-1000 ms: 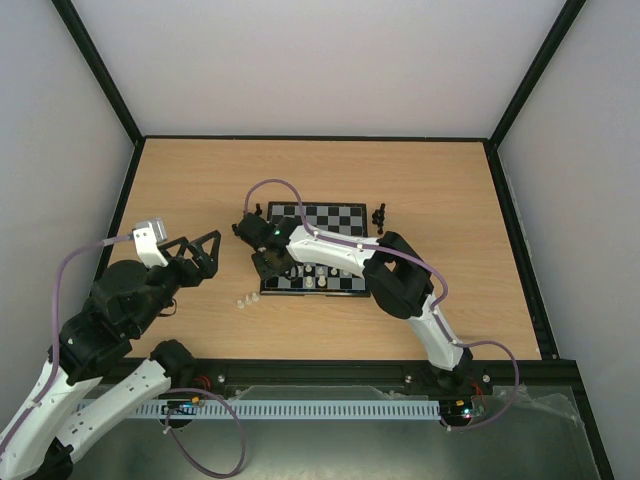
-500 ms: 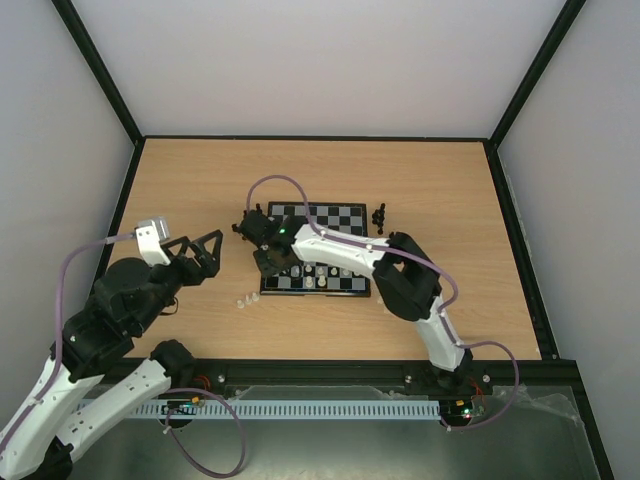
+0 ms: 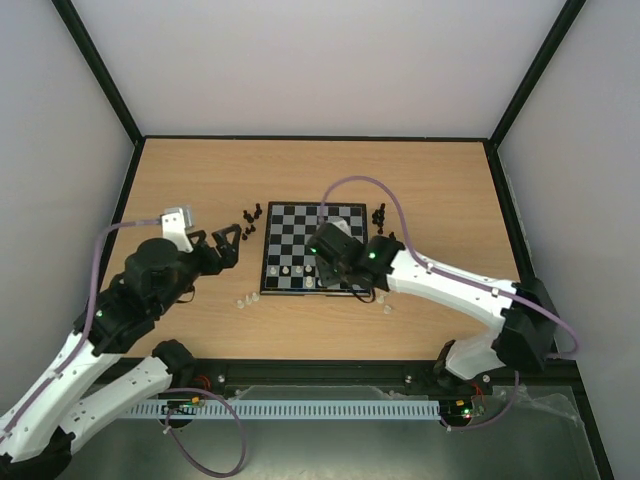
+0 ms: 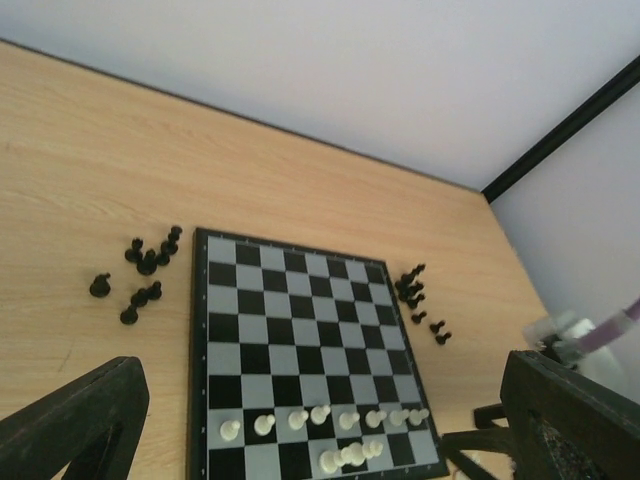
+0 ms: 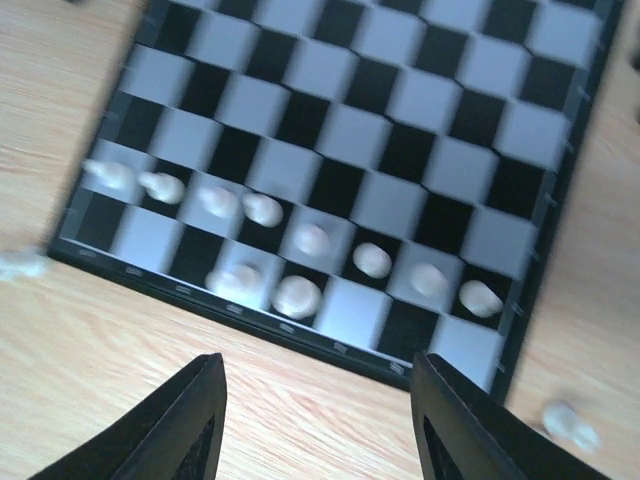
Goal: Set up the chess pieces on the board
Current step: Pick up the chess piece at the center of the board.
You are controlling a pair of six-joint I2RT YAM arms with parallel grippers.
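1. The right arm is now drawn back to its own side. A second ago it was stretching across the board [image 3: 295, 225] to the left rim. Now the right gripper [image 5: 318, 365] is hovering over the near right part of the board.
2. Its fingers [image 5: 190, 420] are standing wide apart with nothing between them, though the wrist view is blurring.
3. The left gripper [image 3: 230, 247] is reaching nearer to the board's left edge than before, stopping short of it. Its fingers are spreading wide and holding nothing.
4. With the right arm gone from that side, the left black pieces [image 3: 250, 218] are showing as a loose cluster on the table [image 3: 200, 180], just beside the board's far left corner. The right black pieces [image 3: 380, 215] are standing by the far right corner, as before.
5. The board is lying flat mid-table, in the same place. The pale pieces [image 4: 320, 415] are standing in a row on the second rank from the near edge, with a few more bunching on the nearest rank.
6. The loose pale pieces [image 3: 245, 300] are lying off the near left corner, unchanged. Two pale pieces are showing off the near right corner, where the arm was covering the table.
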